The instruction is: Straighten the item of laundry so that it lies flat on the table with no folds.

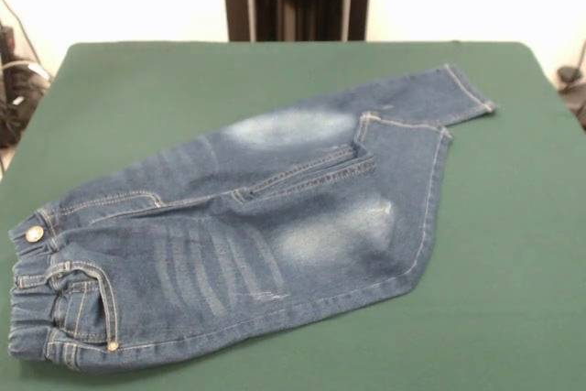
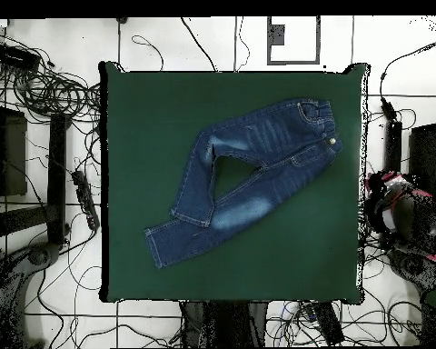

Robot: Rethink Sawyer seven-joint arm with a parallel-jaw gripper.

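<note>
One garment is all that lies on the table (image 1: 513, 254) in the front view: the jeans (image 1: 247, 235), spread across the middle of the green cloth, with the elastic waistband and brass button (image 1: 34, 233) at the lower left edge of the picture and the legs running up to the right. One leg reaches straight to a cuff near the far right of the table; the other bends sharply partway along, its lower part doubled back so that its hem sits beside the straight leg. The robot's gripper does not show here, only the dark pedestal beyond the table's far edge. In the overhead view the jeans (image 2: 249, 177) lie a little right of the table's (image 2: 140, 109) centre, waistband toward the upper right, one leg stretching down to the lower left, the other angled back on itself with a green triangle of cloth showing between the two. The gripper appears here, just off the table's right edge, but whether the claw is spread or pressed together cannot be told. I judge the work only partly done: waist and one leg lie fairly flat, while the bent leg remains to be straightened. The next move probably calls for a pinch near the bent leg's hem and a drag outward, away from the waistband.
</note>
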